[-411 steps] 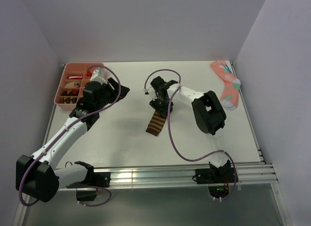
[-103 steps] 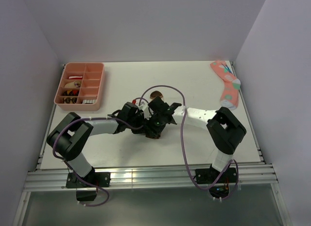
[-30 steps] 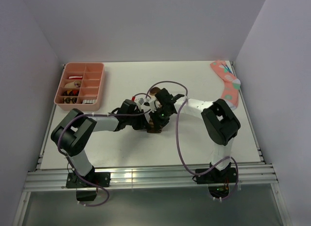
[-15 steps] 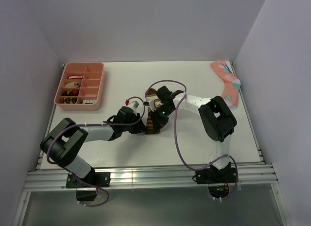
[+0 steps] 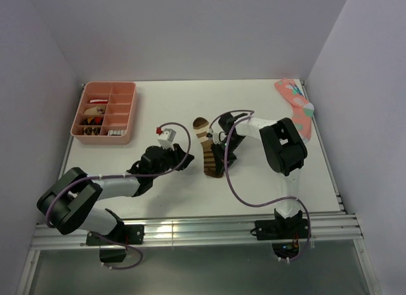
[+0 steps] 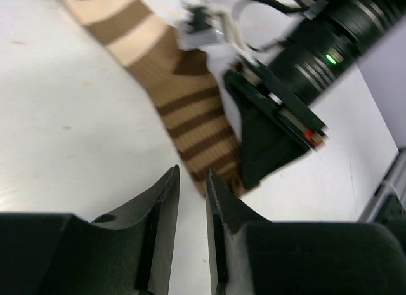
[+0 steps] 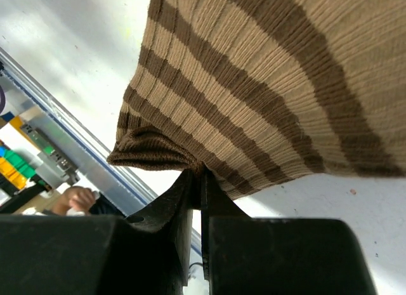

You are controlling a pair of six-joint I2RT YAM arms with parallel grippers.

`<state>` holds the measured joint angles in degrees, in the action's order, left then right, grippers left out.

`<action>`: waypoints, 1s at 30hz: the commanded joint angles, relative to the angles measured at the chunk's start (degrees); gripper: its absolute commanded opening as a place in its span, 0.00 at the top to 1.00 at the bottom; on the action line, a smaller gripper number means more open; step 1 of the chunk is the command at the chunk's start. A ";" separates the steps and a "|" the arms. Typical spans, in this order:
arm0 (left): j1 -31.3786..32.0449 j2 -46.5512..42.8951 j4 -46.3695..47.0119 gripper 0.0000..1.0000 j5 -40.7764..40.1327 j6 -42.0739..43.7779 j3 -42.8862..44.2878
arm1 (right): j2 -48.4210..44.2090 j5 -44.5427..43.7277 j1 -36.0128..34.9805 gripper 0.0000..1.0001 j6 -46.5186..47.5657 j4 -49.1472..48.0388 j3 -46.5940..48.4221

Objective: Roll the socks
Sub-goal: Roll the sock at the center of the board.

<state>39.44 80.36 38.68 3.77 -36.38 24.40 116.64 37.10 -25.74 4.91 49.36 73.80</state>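
**Brown striped sock pinched at its cuff**

Top view: brown-and-tan sock (image 5: 208,148) flat at frame centre, right gripper (image 5: 222,160) at its lower edge.

Left wrist: left gripper (image 6: 191,200) nearly pressed together, holding nothing, sock above.

Right wrist: fingers (image 7: 183,209) clamped, apparently on a cuff fold.

1. The overhead view is bright and even, sharp throughout; the table (image 5: 158,111) reads near white, with soft, short shadows under the arms.
2. Glare streaks the metal rail (image 5: 190,230) at the near edge.
3. The left wrist view is motion-blurred (the sock (image 6: 190,111) stripes smear), its foreground fingers dark.
4. The right wrist view is crisp on the sock's ribbing, with background clutter out of focus.
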 commanded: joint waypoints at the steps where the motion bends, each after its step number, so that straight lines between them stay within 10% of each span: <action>1: 4.14 2.16 14.13 0.71 2.73 6.23 -2.08 | 4.03 -8.10 -0.19 1.00 1.25 1.87 0.64; 30: 9.07 22.03 19.16 0.62 9.77 9.75 5.21 | 7.02 -7.66 -0.19 1.00 1.16 3.64 4.42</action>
<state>48.21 101.56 55.37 12.29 -27.46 28.10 120.77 37.15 -25.71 4.36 55.09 78.78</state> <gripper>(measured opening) 0.379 0.110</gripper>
